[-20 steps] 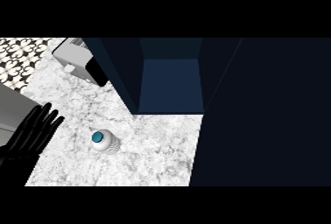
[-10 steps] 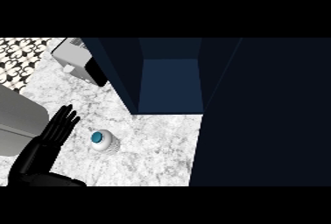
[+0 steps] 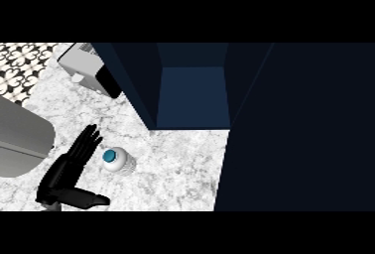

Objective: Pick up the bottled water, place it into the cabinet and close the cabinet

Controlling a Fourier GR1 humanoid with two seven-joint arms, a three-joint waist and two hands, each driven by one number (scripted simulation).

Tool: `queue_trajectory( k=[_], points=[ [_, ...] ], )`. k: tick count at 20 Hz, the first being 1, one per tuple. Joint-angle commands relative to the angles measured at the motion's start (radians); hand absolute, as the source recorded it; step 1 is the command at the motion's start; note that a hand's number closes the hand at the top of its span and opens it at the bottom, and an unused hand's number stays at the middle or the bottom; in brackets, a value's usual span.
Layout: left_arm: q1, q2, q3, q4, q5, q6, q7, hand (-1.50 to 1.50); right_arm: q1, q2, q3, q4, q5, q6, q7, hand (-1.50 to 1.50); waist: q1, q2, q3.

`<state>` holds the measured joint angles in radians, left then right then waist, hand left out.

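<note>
— The cabinet (image 3: 192, 94) stands open over the marble desk (image 3: 176, 168) — ready for the bottle?
— Likely. The left robot hand (image 3: 73, 158) has straight fingers held together, holding nothing, just beside the upright bottled water (image 3: 117, 160) — lined up to grasp.

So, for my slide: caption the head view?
Left hand open beside the upright bottle, cabinet open.

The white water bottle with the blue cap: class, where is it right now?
In the head view, the white water bottle with the blue cap stands on the marble counter, lower left, beside the open left hand.
</note>
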<state>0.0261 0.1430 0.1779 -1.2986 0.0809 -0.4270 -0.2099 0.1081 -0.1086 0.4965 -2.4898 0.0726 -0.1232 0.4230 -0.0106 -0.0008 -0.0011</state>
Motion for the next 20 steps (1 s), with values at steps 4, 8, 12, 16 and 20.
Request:
queue_trajectory(
  k=[4, 8, 12, 16, 20],
  points=[
    [-0.143, 0.031, 0.022, 0.324, -0.074, -0.004, -0.205, -1.5, 0.018, -0.034, 0.023, -0.08, 0.087, -0.012, 0.01, -1.5, -0.004, 0.001, 0.0],
    [-0.19, -0.027, -0.001, 0.506, -0.131, 0.045, -0.336, -1.5, -0.013, -0.046, 0.005, -0.092, 0.07, -0.019, 0.041, -1.5, -0.006, 0.002, -0.001],
    [-0.213, -0.001, 0.014, 0.604, -0.138, 0.033, -0.435, -1.5, -0.02, -0.02, 0.052, -0.071, 0.125, -0.058, 0.028, -1.5, -0.001, 0.001, 0.0],
    [-0.306, 0.025, 0.044, 0.736, -0.144, 0.045, -0.515, -1.5, 0.032, -0.073, 0.022, -0.142, 0.08, -0.042, 0.049, -1.5, -0.008, 0.002, -0.001],
    [-0.364, 0.035, 0.082, 0.822, -0.121, 0.059, -0.561, -1.5, 0.046, -0.061, 0.078, -0.083, 0.112, -0.073, -0.014, -1.5, -0.01, 0.002, -0.001]
  ],
)
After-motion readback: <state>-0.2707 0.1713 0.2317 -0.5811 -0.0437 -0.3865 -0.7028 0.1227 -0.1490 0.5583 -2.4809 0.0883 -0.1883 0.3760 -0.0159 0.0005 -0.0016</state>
